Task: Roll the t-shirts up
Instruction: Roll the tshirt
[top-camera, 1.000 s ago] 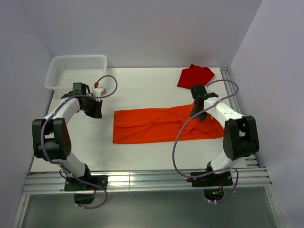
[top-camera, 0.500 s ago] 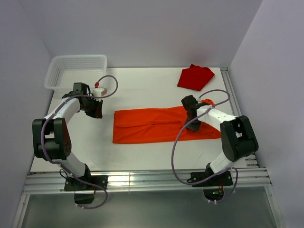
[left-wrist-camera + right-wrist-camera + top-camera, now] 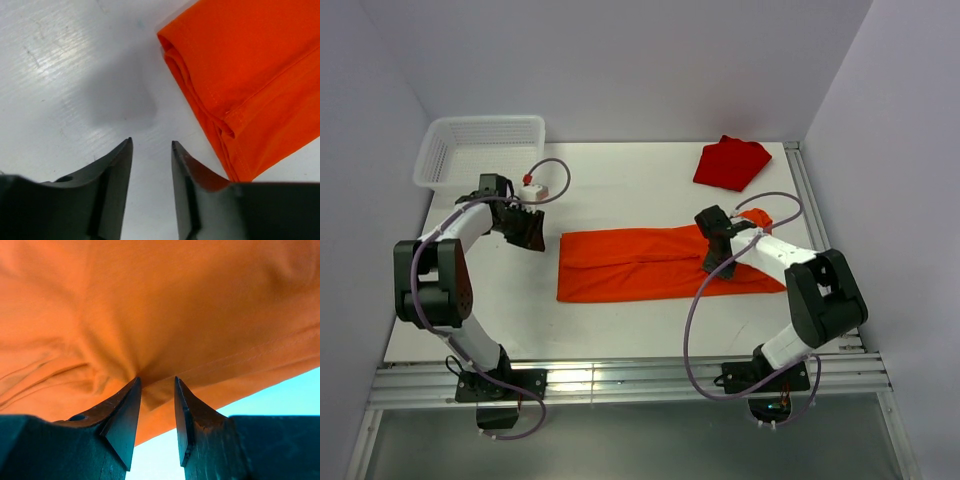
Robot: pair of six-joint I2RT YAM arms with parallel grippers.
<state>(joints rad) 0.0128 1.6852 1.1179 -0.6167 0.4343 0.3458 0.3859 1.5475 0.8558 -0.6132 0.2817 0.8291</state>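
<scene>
A bright orange t-shirt (image 3: 640, 265) lies on the white table, folded into a long strip. My right gripper (image 3: 712, 264) is at the strip's right part, its fingertips apart on the orange cloth (image 3: 150, 300); in the right wrist view my right gripper (image 3: 157, 381) has wrinkles running into its tips. The strip's right end is lifted and doubled over leftward. My left gripper (image 3: 532, 238) is open over bare table just left of the strip's left end (image 3: 250, 75); in the left wrist view my left gripper (image 3: 152, 143) holds nothing. A red t-shirt (image 3: 730, 162) lies folded at the back right.
A white mesh basket (image 3: 432, 168) stands at the back left corner. A small white object with a red tip (image 3: 531, 187) is mounted on the left arm's wrist. Metal rails run along the table's right side and front edge.
My right gripper has moved left with the orange cloth, pulling the strip's right end over itself. My left gripper has shifted slightly right, toward the strip's left end.
</scene>
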